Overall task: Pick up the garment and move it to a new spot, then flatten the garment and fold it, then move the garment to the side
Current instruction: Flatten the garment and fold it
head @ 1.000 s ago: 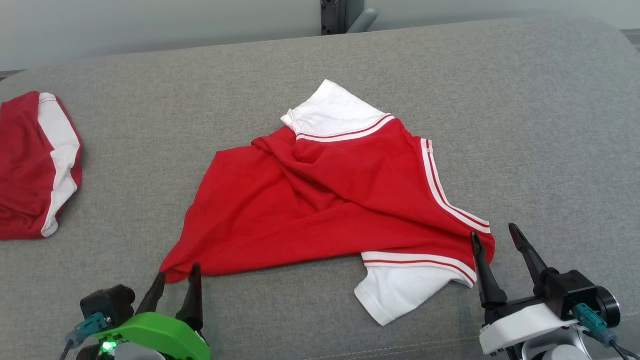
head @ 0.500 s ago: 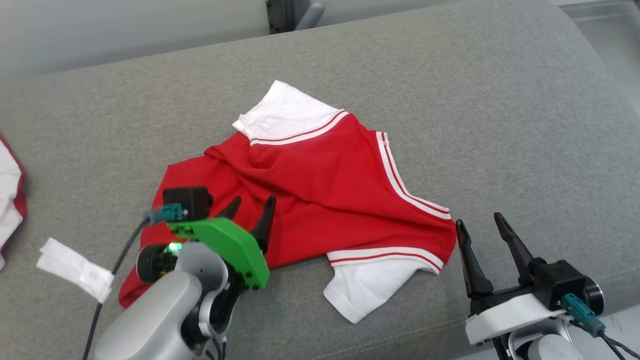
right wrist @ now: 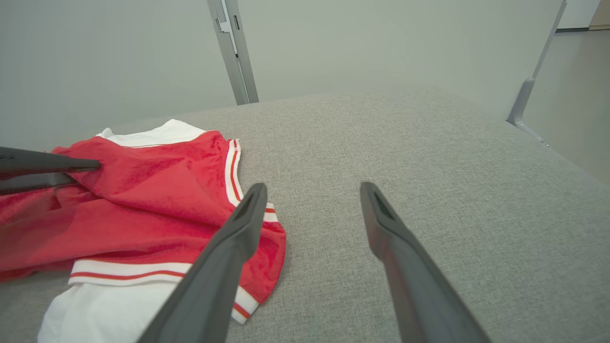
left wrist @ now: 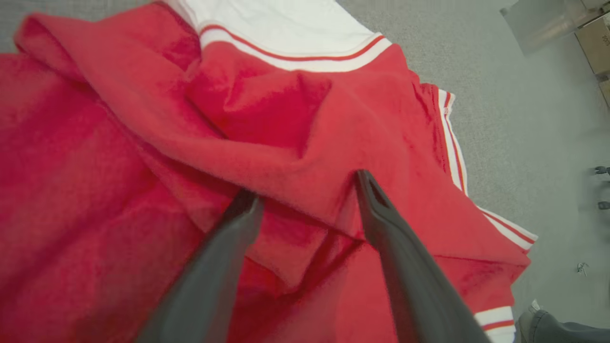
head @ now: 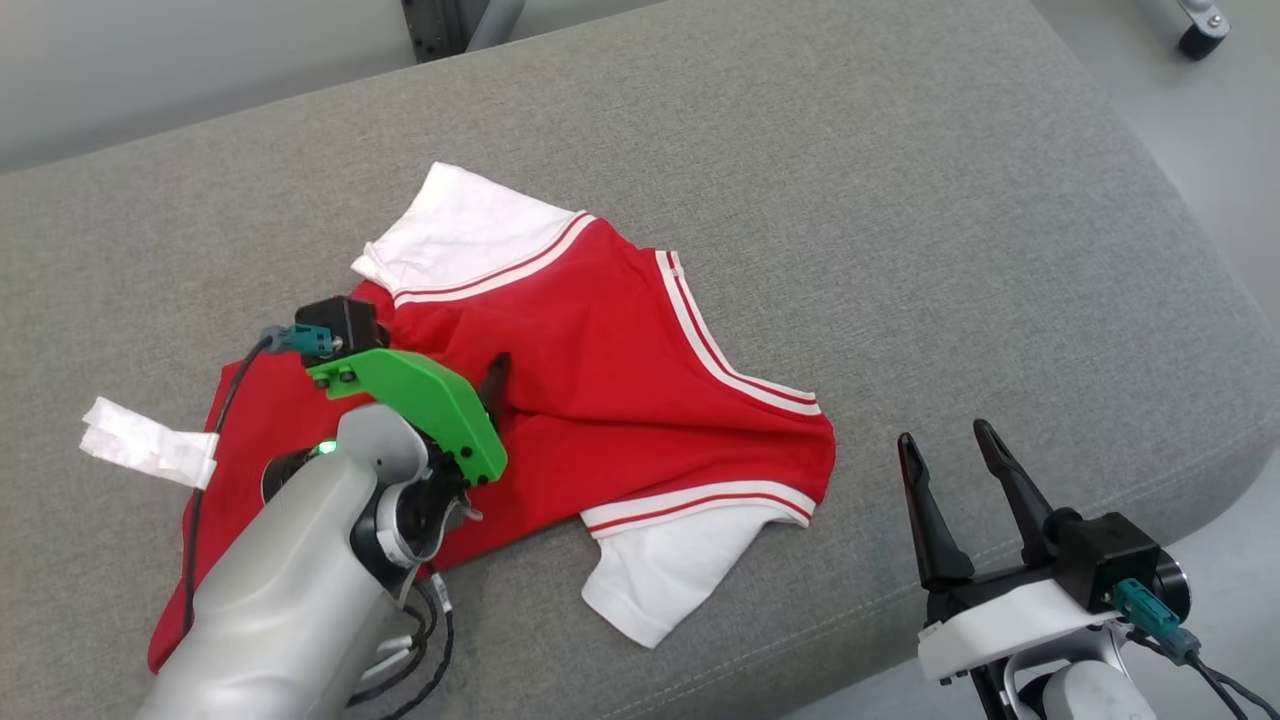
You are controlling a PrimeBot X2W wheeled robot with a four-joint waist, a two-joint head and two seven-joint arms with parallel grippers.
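No readable text, brand, number or sign on the garment or the white slip

The garment lies on the cushion. The left gripper rests on its middle, fingers astride a fold — the right gripper stands apart, beyond its right edge. A tag hangs on the left arm's cable.

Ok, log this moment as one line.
stage: pickup | left fingers: open, straddling a garment fold | right fingers: open, apart from garment
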